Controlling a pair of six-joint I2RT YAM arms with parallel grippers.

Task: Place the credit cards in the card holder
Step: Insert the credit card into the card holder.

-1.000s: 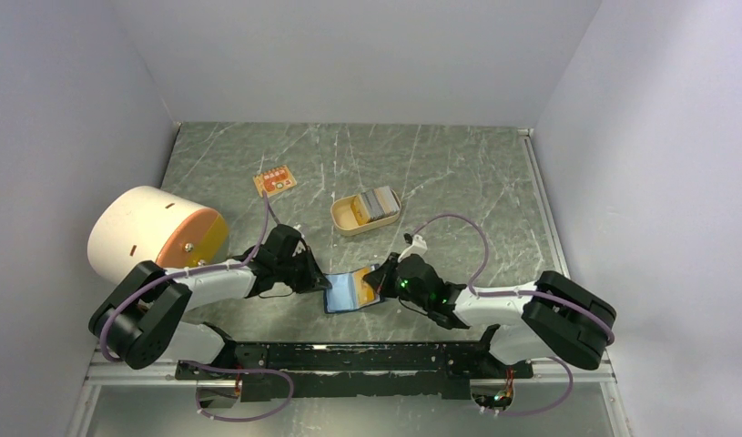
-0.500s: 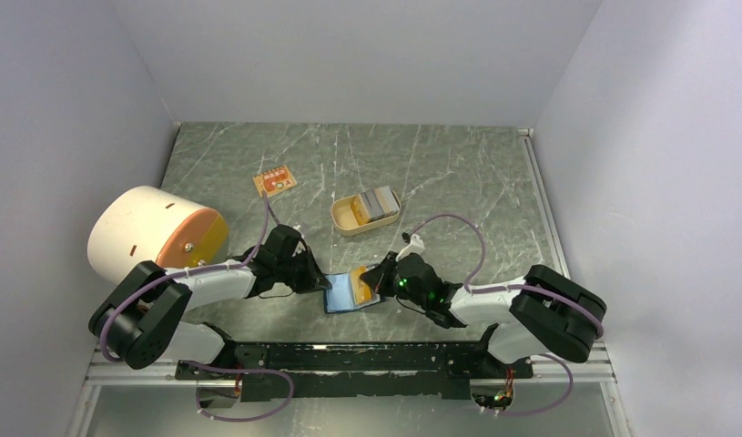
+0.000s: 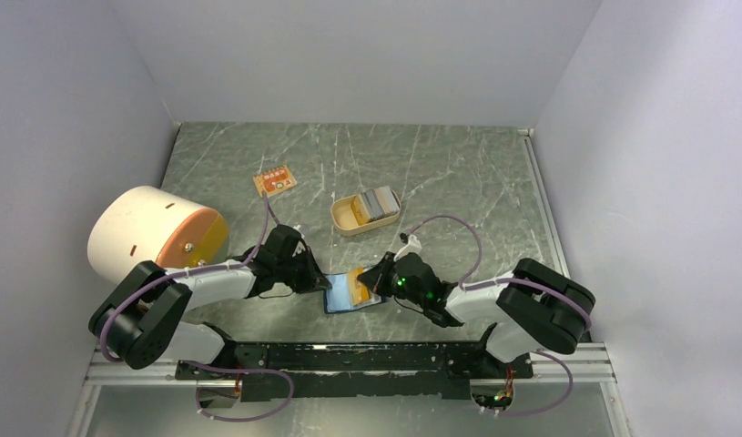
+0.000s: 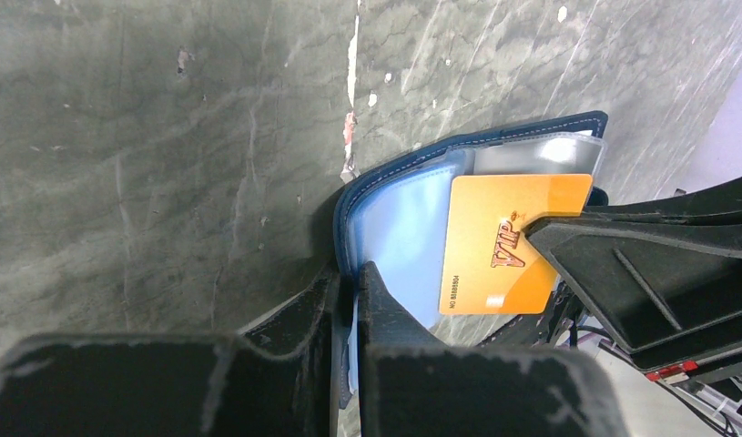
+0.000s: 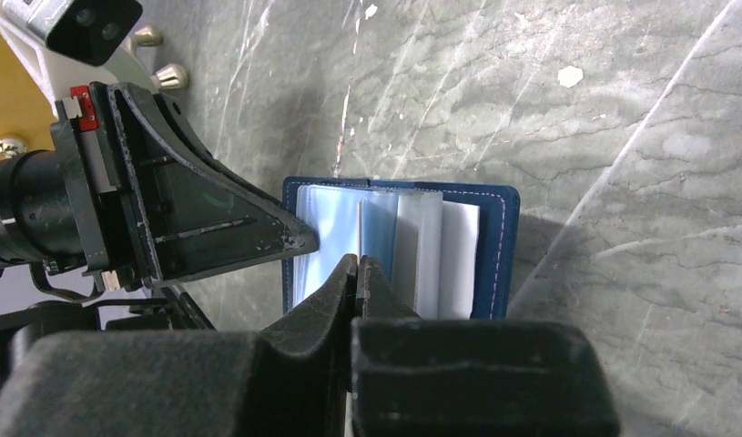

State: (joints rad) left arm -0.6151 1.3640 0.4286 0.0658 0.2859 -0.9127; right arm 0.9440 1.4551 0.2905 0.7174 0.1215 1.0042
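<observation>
The card holder [image 3: 342,299] lies open near the table's front, navy outside and light blue inside. My left gripper [image 3: 324,284] is shut on its left edge [image 4: 349,228]. My right gripper [image 3: 378,282] is shut on a gold credit card [image 4: 508,241], which it holds tilted over the holder's clear sleeves. In the right wrist view that gripper [image 5: 356,262] has its jaws pressed together, and the card shows only edge-on over the holder [image 5: 497,246]. The other credit cards [image 3: 379,201], a grey and white stack, sit in the tan tray [image 3: 346,219].
A small orange board [image 3: 275,182] lies at the back left. A large white and orange cylinder [image 3: 153,232] lies on its side by the left wall, next to my left arm. Grey walls close the table in on three sides.
The gold card has slid a little left, further over the open holder. The right arm's elbow has swung left. The left gripper and the holder have stayed still.
</observation>
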